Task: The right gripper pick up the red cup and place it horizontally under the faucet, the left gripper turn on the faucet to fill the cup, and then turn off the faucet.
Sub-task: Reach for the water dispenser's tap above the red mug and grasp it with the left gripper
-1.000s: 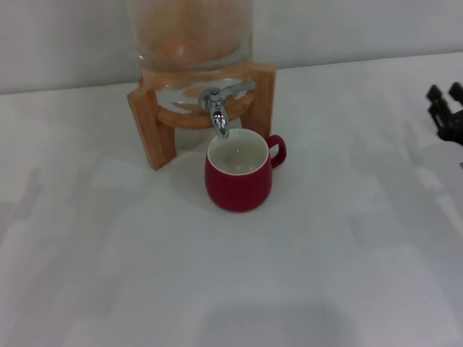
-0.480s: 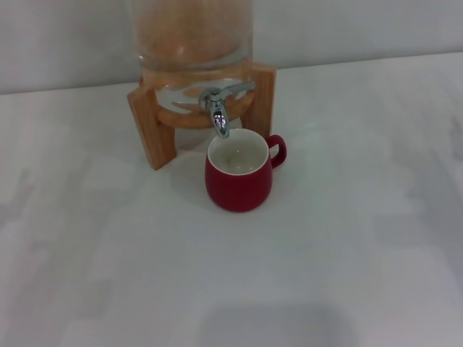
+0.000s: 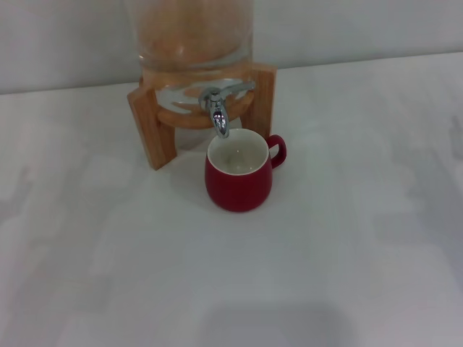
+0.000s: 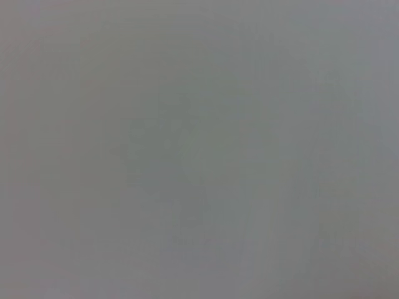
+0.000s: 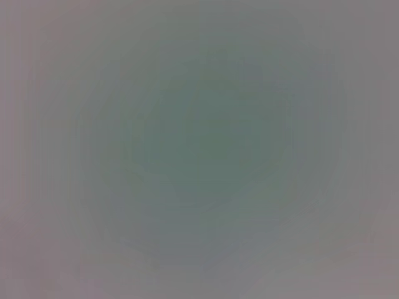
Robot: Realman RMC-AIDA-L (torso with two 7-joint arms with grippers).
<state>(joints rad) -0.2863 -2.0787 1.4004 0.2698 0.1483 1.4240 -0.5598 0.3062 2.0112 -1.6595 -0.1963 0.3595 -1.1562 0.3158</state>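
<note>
The red cup (image 3: 239, 179) stands upright on the white table (image 3: 347, 238), its cream inside showing and its handle turned to the right. It sits right under the down-turned spout of the chrome faucet (image 3: 218, 107). The faucet's flat lever points to the right. The faucet is on a glass dispenser (image 3: 194, 36) held in a wooden stand (image 3: 150, 123). No water stream shows. Neither gripper is in the head view. Both wrist views show only a plain grey surface.
A pale wall runs behind the dispenser. The white table stretches to the left, right and front of the cup. A faint shadow lies at the table's front edge.
The right gripper, seen at the right edge a second ago, has left the head view. The cup and faucet have not moved.
</note>
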